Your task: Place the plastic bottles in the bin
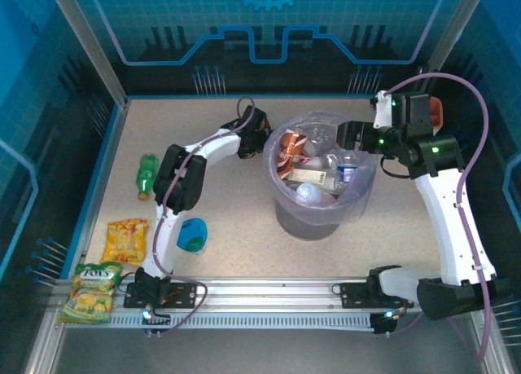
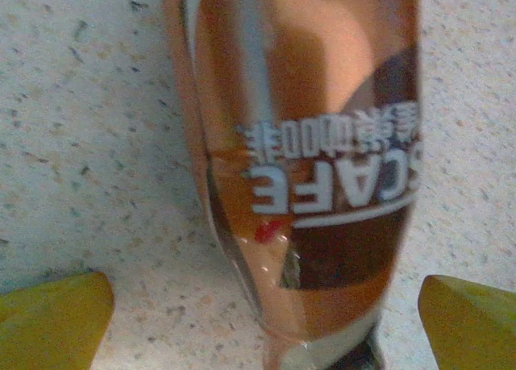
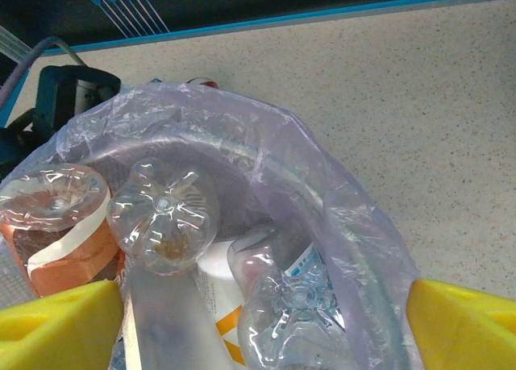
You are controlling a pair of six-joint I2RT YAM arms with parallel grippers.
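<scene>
Beside the bin [image 1: 313,223], the left gripper [image 2: 262,322] stood wide open astride a brown-labelled bottle [image 2: 322,144] lying on the table [image 2: 81,144], long axis running straight between its jaws. Over the bin, the right gripper [image 3: 266,326] gaped empty above jumbled bottles [image 3: 165,217].

Overhead view spans the table [image 1: 244,248]; close wrist views look down, the right sharing the bin [image 1: 317,219].
</scene>
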